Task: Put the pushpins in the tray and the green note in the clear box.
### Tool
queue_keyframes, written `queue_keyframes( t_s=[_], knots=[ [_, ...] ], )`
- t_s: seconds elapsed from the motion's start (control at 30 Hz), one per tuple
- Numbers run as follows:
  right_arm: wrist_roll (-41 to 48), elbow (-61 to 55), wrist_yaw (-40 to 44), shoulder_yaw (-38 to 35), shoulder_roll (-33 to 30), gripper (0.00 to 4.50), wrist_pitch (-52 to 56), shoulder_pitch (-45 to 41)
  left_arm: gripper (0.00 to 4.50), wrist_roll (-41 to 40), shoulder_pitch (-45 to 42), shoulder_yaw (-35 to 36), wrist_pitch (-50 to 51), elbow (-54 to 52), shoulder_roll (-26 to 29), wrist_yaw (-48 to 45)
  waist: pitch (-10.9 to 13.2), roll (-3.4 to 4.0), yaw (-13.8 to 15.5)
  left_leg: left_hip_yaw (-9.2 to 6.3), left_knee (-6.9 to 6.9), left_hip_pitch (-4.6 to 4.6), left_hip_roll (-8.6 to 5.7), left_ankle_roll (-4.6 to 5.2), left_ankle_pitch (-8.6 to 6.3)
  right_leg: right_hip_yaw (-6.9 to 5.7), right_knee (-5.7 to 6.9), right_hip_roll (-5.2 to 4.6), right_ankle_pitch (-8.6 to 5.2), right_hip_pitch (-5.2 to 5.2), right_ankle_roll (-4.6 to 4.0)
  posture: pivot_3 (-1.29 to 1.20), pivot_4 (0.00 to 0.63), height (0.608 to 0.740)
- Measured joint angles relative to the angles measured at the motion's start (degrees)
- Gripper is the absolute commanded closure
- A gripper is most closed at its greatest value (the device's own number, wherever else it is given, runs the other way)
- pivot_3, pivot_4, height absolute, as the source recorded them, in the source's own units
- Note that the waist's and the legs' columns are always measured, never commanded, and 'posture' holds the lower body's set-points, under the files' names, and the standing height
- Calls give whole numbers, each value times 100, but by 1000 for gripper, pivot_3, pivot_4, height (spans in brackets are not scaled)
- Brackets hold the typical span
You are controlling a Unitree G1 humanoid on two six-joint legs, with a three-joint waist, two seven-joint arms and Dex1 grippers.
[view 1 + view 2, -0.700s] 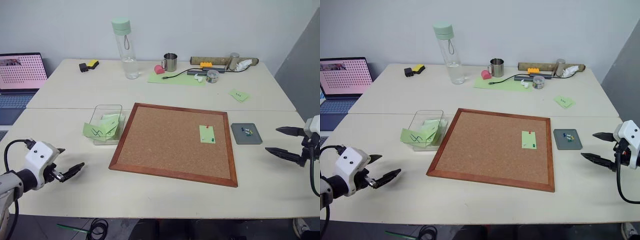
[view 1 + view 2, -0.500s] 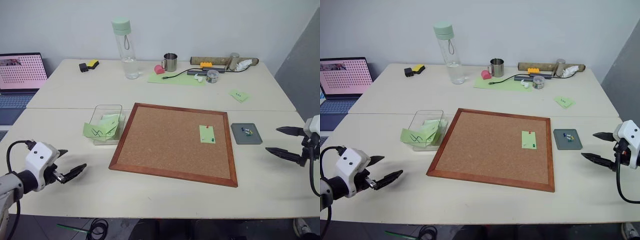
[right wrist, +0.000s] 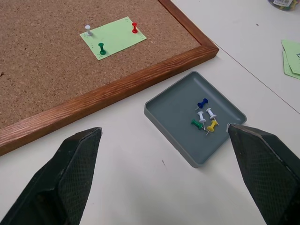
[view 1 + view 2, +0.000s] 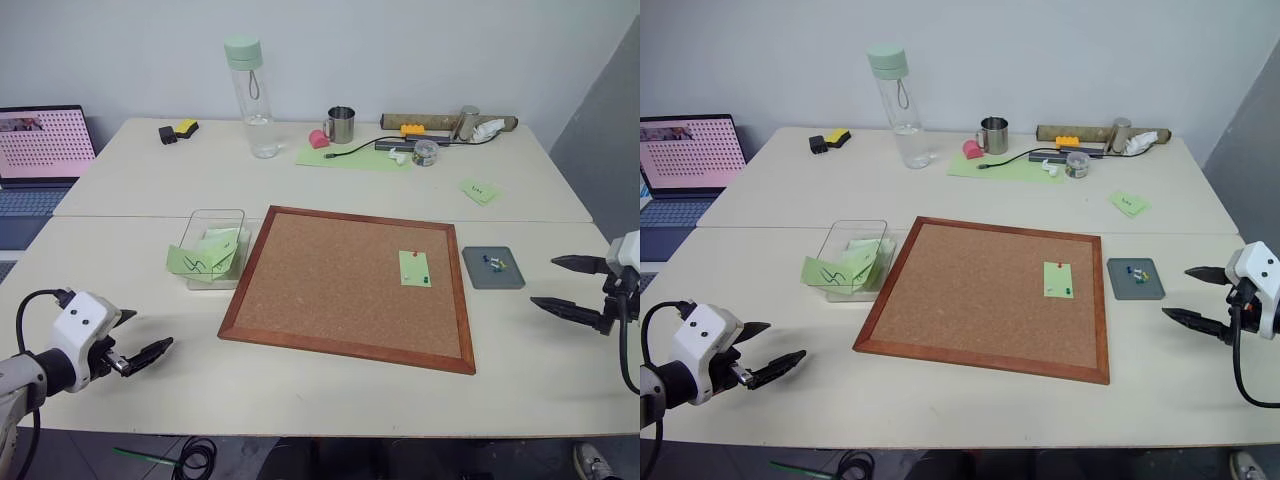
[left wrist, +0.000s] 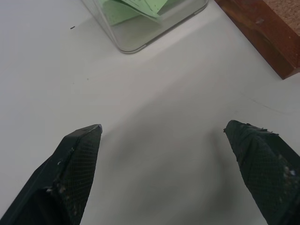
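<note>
Green note [image 3: 112,37] pinned flat on corkboard [image 4: 345,285] by three pushpins [image 3: 101,48]: red, white, green. Other pins already in grey tray [image 3: 173,105] just beside the board's right edge. Clear box [image 4: 205,225] at the left edge, scribbled notes inside. Right gripper [image 4: 570,285] and left gripper [image 4: 140,345] both wide open, empty, over bare table. Unpinning not begun; next, probably a fine pinch on one pin head, straight pull.

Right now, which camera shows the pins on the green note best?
The right wrist view. There the green note is close, with three pins in it: white, red and green. In both eye views the note on the corkboard looks small, and its pins are just tiny dots.
</note>
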Motion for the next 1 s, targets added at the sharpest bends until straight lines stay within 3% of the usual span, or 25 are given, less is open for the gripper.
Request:
queue_keyframes(
  t_s=[0.23, 0.6, 0.8, 0.97, 1.0],
  knots=[
    [-1, -3, -92, 6, 48, 6, 152, -101, 0, -2, -17, -1, 114, -5, 19, -30, 0, 0, 0, 0, 0, 0, 0, 0, 0, 0, 0, 0, 0, 0, 0, 0, 150, 740],
    [62, -674, -258, 101, 197, 0, 524, -178, 2168, -702, -505, -212, 869, -1179, 148, -452, 0, 0, 5, -1, 4, -2, -1, 0, 0, 0, 1, 0, 0, 1, 0, 0, 150, 740],
    [96, -1162, -523, 677, 631, 0, 921, -601, 3346, -987, -1721, -1308, 1358, -1909, -34, -333, 0, 0, 1, -1, 7, -2, -2, -1, 1, -1, 5, 1, 1, 1, 1, 0, 150, 740],
    [12, -1279, -1071, 1240, 1227, 0, 1365, -1316, 4459, -825, -2656, -2353, 1408, -1934, -789, 33, 1, -2, -11, -1, 7, -6, -1, -4, 2, 0, 5, 7, 1, -4, 1, 0, 150, 740],
    [-28, -1271, -1153, 1331, 1316, 0, 1400, -1394, 4482, -755, -2732, -2501, 1367, -1869, -893, 75, 1, -2, -10, -1, 7, -6, -2, -5, 3, 0, 4, 7, 1, -3, 1, 0, 150, 740]
  ],
)
